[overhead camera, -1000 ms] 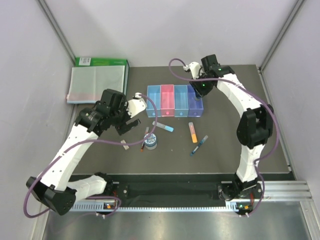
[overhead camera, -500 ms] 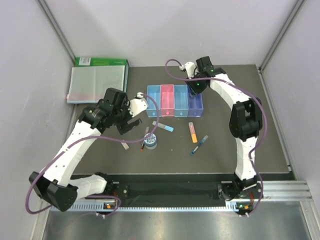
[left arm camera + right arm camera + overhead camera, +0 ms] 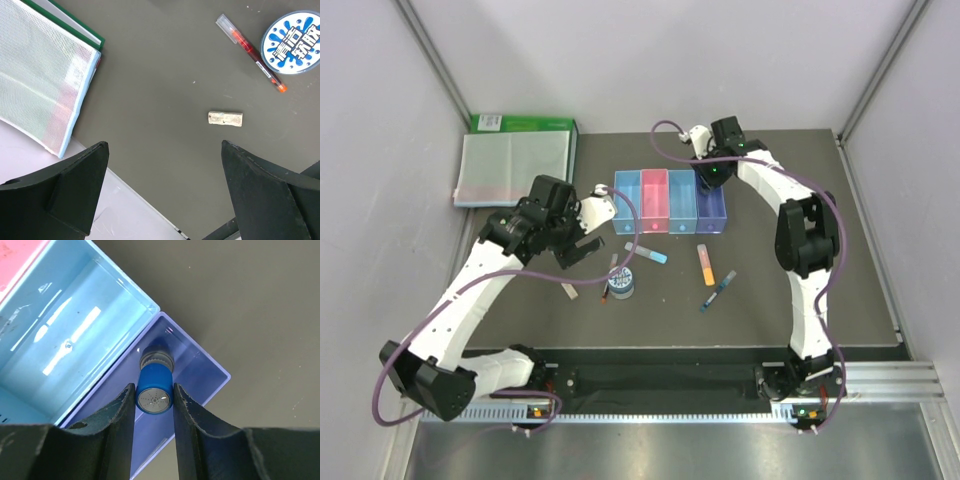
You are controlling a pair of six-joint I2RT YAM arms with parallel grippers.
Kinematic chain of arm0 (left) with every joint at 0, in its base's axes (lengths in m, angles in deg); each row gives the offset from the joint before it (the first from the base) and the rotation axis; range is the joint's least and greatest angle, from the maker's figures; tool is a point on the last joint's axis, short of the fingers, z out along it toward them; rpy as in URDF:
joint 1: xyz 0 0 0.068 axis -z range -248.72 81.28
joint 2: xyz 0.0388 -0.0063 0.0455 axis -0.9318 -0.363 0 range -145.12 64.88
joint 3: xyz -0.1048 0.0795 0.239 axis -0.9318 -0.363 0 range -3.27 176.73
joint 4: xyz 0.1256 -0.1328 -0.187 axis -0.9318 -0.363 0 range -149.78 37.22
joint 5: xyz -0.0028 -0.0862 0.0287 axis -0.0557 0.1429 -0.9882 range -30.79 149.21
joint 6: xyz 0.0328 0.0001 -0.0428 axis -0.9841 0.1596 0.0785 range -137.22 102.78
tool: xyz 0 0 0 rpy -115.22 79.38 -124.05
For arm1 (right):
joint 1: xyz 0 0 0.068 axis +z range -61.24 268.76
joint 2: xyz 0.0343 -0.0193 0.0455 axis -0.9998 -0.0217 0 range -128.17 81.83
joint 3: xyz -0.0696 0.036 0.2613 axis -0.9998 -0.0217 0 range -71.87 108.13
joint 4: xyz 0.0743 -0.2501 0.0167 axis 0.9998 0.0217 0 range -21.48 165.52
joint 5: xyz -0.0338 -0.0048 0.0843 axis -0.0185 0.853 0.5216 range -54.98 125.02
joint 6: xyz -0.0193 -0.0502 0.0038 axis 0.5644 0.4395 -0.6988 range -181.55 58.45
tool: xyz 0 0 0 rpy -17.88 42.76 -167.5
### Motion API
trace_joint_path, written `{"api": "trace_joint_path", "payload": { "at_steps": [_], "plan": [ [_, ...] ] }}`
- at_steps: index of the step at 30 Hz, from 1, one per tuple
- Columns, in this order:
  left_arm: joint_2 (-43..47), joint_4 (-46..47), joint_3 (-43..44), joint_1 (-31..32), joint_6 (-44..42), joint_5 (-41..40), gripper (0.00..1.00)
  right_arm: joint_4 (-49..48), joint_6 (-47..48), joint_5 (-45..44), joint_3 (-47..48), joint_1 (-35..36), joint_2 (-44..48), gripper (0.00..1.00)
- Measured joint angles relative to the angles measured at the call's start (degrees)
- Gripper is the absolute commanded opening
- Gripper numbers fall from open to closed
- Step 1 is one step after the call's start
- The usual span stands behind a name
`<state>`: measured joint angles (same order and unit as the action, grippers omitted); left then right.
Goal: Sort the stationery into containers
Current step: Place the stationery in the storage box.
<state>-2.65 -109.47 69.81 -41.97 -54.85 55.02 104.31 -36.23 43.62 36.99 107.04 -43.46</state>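
The containers are a joined row: light blue [image 3: 628, 200], pink [image 3: 655, 200], light blue [image 3: 681, 198] and purple-blue [image 3: 713, 212]. My right gripper [image 3: 712, 178] hangs over the purple-blue bin [image 3: 200, 365], shut on the small blue-capped bottle [image 3: 155, 394], which points down into it. My left gripper [image 3: 575, 250] is open and empty above the mat, the beige eraser [image 3: 225, 118] ahead of it. In front of the bins lie the eraser [image 3: 569, 290], dark red pen [image 3: 612, 272], blue-and-white tub [image 3: 621, 285], light-blue marker [image 3: 647, 251], orange highlighter [image 3: 706, 265] and blue pen [image 3: 718, 290].
A large clear folder [image 3: 510, 168] lies on a flat green box [image 3: 523, 124] at the back left; the folder [image 3: 45, 75] also shows in the left wrist view. The dark mat ends at white walls left and right.
My right gripper has moved left and toward the back with the bottle, now over the purple-blue bin. The left arm has barely moved.
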Motion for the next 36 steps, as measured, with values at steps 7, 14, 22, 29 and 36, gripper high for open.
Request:
{"api": "trace_joint_path", "payload": {
  "at_steps": [7,14,22,29,36],
  "plan": [
    [-0.5,0.0,0.0,0.0,0.0,0.0,0.99,-0.7,0.0,-0.4,-0.1,-0.5,-0.4,0.28],
    [-0.5,0.0,0.0,0.0,0.0,0.0,0.99,-0.7,-0.1,-0.6,-0.1,-0.5,-0.6,0.33],
    [-0.5,0.0,0.0,0.0,0.0,0.0,0.99,-0.7,-0.5,-0.8,-0.1,-0.5,-0.6,0.43],
    [-0.5,0.1,0.0,0.0,0.0,0.1,0.99,-0.7,-1.0,-0.9,-0.1,-0.5,-0.6,0.47],
    [-0.5,0.1,0.0,0.0,-0.1,0.3,0.99,-0.5,-1.6,-0.9,0.1,-0.5,-0.4,0.49]
  ]
}}
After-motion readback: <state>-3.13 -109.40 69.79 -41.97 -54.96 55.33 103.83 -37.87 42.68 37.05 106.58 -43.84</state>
